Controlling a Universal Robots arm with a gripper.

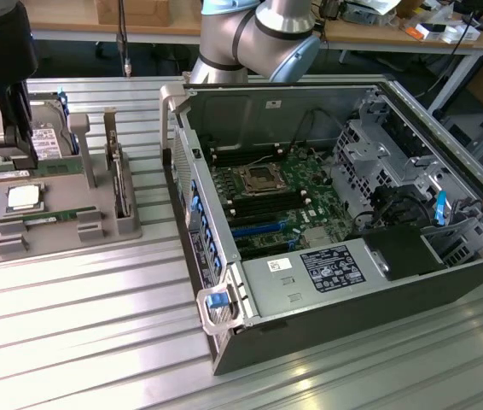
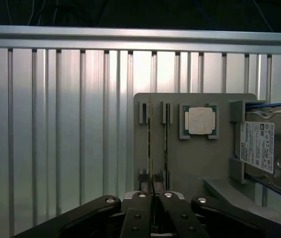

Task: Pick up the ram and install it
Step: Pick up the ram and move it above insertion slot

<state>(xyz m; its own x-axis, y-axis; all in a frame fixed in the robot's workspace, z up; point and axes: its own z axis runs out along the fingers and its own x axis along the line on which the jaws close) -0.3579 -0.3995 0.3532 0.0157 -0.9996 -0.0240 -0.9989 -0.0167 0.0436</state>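
Ram [image 2: 149, 144] edge-on, held in closed gripper [image 2: 153, 176].

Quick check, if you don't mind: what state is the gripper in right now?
Gripper: shut, fingertips holding a ram stick above the grey holder.

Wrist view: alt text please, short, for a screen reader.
The claw is shut on the edge of a thin RAM stick held above a grey fixture tray, with a second stick parallel beside it. The tray also holds a square silver processor chip and a hard drive with a white label, all on a ribbed aluminium table.
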